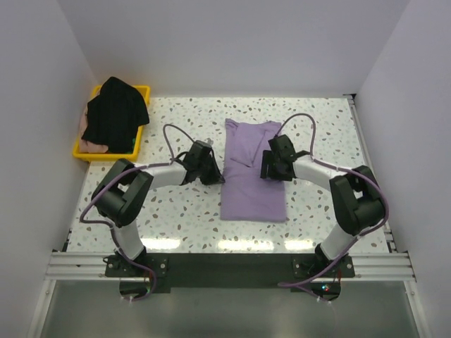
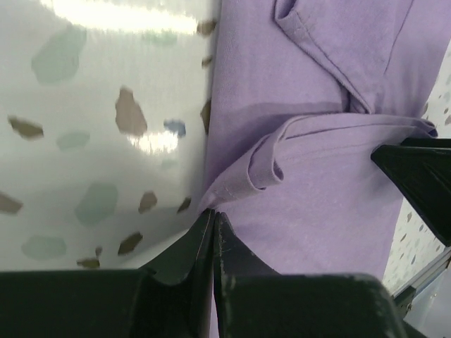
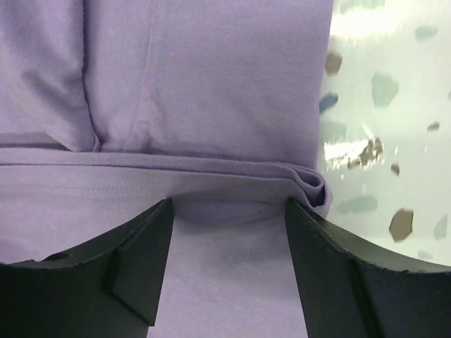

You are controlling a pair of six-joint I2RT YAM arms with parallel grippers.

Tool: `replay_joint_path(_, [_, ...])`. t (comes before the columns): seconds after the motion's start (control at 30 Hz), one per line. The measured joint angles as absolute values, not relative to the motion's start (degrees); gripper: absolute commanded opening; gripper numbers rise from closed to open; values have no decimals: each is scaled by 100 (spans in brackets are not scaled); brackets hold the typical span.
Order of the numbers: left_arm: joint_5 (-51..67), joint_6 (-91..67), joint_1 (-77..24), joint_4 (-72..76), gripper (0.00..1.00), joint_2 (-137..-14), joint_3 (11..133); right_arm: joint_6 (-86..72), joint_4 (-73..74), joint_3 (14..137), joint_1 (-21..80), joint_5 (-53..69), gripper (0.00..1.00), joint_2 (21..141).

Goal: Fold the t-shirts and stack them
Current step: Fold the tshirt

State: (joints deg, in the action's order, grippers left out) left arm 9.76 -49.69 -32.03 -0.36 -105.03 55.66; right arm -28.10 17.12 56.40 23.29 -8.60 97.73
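Left gripper (image 2: 213, 215) pinches the lavender t-shirt (image 1: 252, 184); right gripper (image 3: 229, 204) is part open over it; speckled table (image 1: 176, 211), white walls (image 1: 239, 42)

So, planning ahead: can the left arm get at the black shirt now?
Probably, once freed: the black t-shirt lies uncovered in the yellow tray, but the left gripper is shut on the lavender t-shirt.

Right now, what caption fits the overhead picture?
Left gripper pinches the lavender t-shirt at its edge, right gripper open over the fold; black t-shirt heaped in the yellow tray.
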Motion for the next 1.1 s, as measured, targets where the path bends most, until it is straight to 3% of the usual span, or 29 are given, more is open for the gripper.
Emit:
replay_joint_path(0.2, [873, -5017, -3345, -213, 9, -10079, 5186, -2851, 2078, 5371, 2383, -849, 75, 9247])
replay_joint_path(0.4, [779, -4908, -3282, -543, 10, -10079, 5553, -2805, 2534, 6123, 2073, -775, 75, 9196])
replay_joint_path(0.77, [893, -4663, -2941, -567, 15, -10169, 6104, -2781, 2622, 7491, 2117, -628, 67, 9682])
replay_joint_path(0.93, [1033, -4560, -2926, -558, 25, -10169, 6112, -2790, 2650, 7467, 2314, -631, 66, 9828])
replay_joint_path(1.1, [1223, -4534, -2926, -484, 37, -9810, 5505, -2893, 2659, 6479, 2314, -602, 66, 9107])
